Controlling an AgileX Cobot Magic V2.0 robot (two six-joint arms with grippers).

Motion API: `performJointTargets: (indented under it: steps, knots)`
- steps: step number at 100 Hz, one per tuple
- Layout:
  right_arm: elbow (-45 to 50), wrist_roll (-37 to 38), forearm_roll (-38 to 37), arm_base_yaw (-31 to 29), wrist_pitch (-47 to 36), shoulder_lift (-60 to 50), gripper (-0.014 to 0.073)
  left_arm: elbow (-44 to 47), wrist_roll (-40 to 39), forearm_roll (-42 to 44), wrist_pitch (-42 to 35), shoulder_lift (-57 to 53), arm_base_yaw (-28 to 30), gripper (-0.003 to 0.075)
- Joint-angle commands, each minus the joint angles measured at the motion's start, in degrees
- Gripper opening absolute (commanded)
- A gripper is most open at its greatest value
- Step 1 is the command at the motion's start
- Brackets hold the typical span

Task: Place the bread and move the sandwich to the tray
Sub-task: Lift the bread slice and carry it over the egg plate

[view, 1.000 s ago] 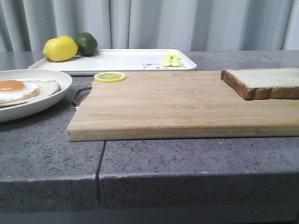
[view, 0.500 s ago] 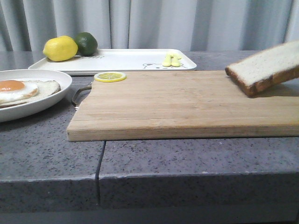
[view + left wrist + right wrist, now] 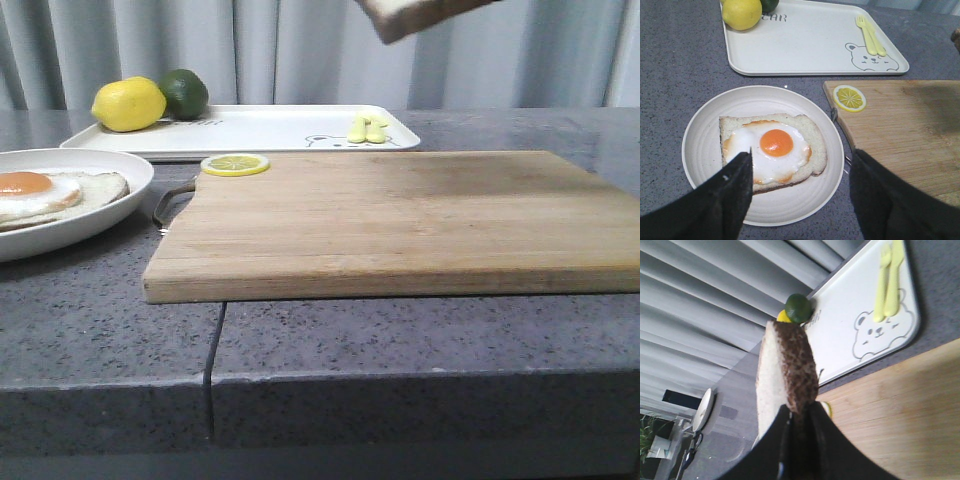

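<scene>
My right gripper (image 3: 799, 412) is shut on the bread (image 3: 785, 367), a thick white slice with a dark crust, held edge-on high above the wooden cutting board (image 3: 900, 405). In the front view only the bread's lower corner (image 3: 415, 15) shows at the top edge. The sandwich, a bread slice with a fried egg (image 3: 772, 150), lies on a round white plate (image 3: 700, 150) at the table's left, also in the front view (image 3: 50, 195). My left gripper (image 3: 800, 172) hovers open above the plate's near side. The white tray (image 3: 270, 128) with the bear drawing (image 3: 870, 56) stands behind.
A lemon (image 3: 129, 104) and a lime (image 3: 186, 93) sit on the tray's left end, yellow-green cutlery (image 3: 367, 129) on its right end. A lemon slice (image 3: 235, 164) lies on the cutting board's (image 3: 400, 220) far left corner. The grey counter's front edge (image 3: 320, 385) is near.
The bread has been lifted off the right end of the cutting board, first tilting, then rising up and to the left until it is nearly out of the front view.
</scene>
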Motion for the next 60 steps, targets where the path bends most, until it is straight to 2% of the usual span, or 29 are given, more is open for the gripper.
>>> performJointTargets:
  steps: [1,18,30,60]
  knots:
    - [-2.5,-0.1,5.9,5.8,-4.5,-1.5,-0.0061,-2.0,0.0,-1.5,-3.4,0.3,0.1,0.0398]
    - [-3.8,-1.3,9.4,19.5,-17.2,-0.1,-0.0061,-2.0,0.0,-1.5,-3.4,0.3,0.1,0.0397]
    - [-6.7,-1.6,10.6,26.9,-22.3,2.7,-0.0061,-2.0,0.0,-1.5,-3.4,0.3,0.1,0.0396]
    - [-16.4,1.9,10.6,37.9,-27.2,13.1,-0.0061,-2.0,0.0,-1.5,-3.4,0.3,0.1,0.0386]
